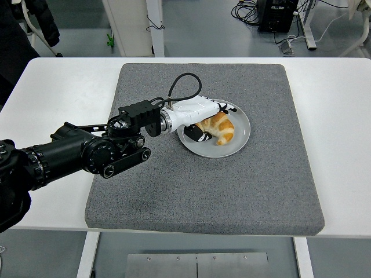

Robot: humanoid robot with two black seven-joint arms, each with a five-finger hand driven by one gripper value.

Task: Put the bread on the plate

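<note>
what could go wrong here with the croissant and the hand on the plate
1. The left hand sits right against the croissant, fingers partly under it, so pulling away could drag it off the plate.
2. The hand lies over the plate's left rim; lifting carelessly could tip or slide the plate on the grey mat.

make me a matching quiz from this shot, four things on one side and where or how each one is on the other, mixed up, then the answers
Things
1. bread
2. plate
3. grey mat
4. left hand

Places or states
A. spread over the middle of the white table
B. lying on the plate, golden brown
C. reaching in over the plate, at the bread
D. round and grey, sitting on the mat

Pairs: 1-B, 2-D, 3-A, 4-C
</note>
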